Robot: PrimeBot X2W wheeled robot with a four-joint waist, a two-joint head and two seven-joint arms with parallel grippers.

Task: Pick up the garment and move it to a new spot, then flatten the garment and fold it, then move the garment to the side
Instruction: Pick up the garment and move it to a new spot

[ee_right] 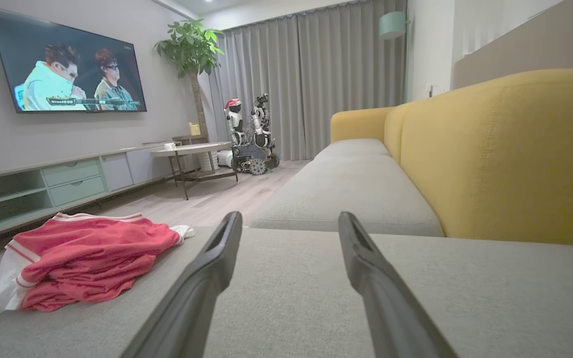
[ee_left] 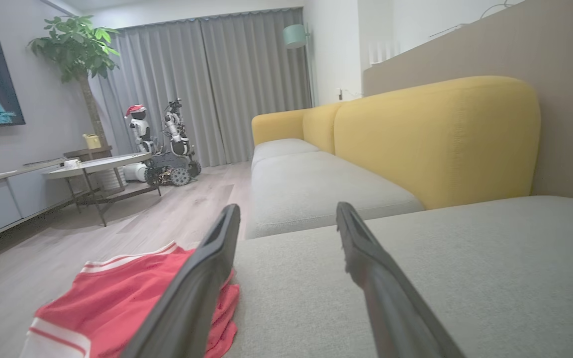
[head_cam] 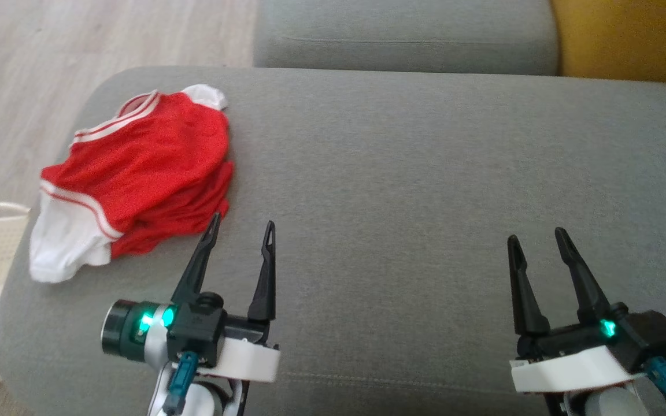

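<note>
Grey cushion (head_cam: 402, 173) bears the garment (head_cam: 142, 167) beside the spread left hand (head_cam: 243, 219); right hand (head_cam: 535, 233) spread too.

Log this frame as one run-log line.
garment: red-white, on seat cushion, left end | left gripper: open, empty, tips by garment's edge | right gripper: open, empty, over bare cushion

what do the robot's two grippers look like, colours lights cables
Both the left gripper and right gripper have two long, tapering black jaws with slotted tips, set on a black block with a green light, above a white bracket. A teal-blue cable plug hangs from each. The left one carries a dark cylinder.
</note>
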